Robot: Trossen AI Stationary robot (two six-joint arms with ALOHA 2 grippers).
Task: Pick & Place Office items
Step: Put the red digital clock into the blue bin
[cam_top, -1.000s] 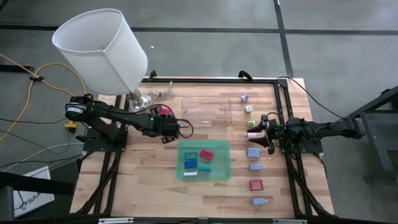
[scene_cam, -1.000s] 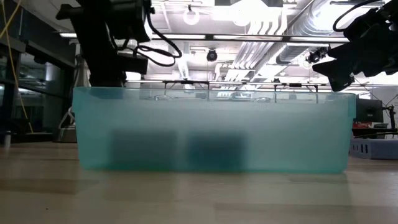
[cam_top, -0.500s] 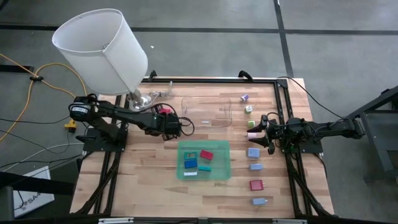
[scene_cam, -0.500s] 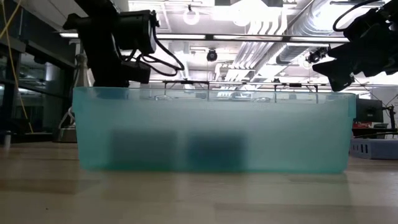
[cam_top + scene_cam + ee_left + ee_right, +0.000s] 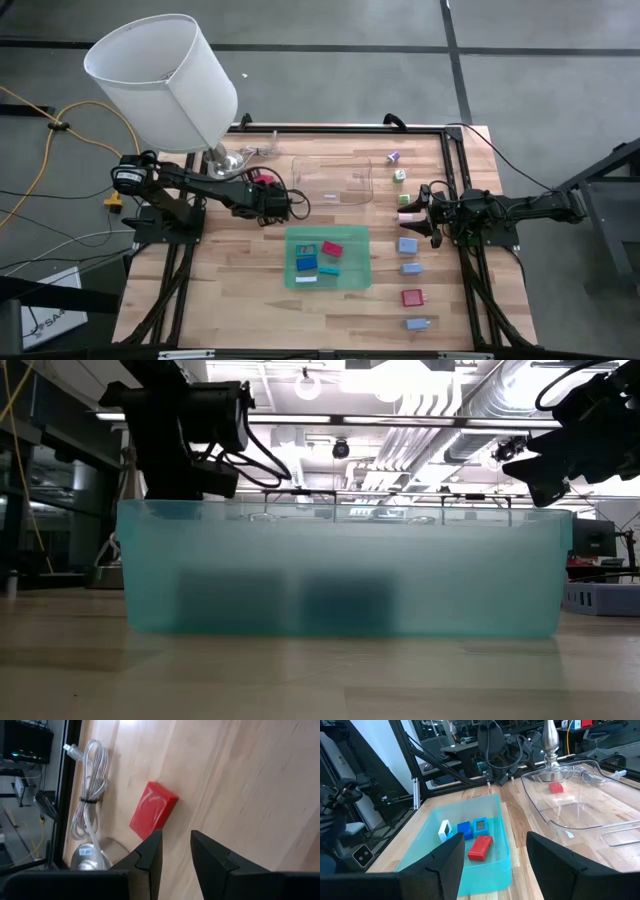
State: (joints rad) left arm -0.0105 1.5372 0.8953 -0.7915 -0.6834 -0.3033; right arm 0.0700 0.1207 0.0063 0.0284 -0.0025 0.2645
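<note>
Table (image 5: pixel 240 270): pale wood planks, matt, grain showing. Green tray (image 5: pixel 327 283): translucent plastic, frosted walls. Clear tray (image 5: pixel 580 815): transparent glossy plastic, catching highlights. Red block (image 5: pixel 153 810): smooth, slightly shiny plastic. Lamp shade (image 5: pixel 165 80): white, matt; lamp base (image 5: pixel 229 160) is gleaming like polished metal.

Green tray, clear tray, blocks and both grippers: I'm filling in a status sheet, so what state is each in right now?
Green tray: upright, holding several blocks.
Clear tray: upright, nearly bare.
Red block: flat on the table, ungripped.
Loose blocks: resting on the table's right side.
Left gripper: narrowly open, holding nothing, near the red block.
Right gripper: open, holding nothing.
</note>
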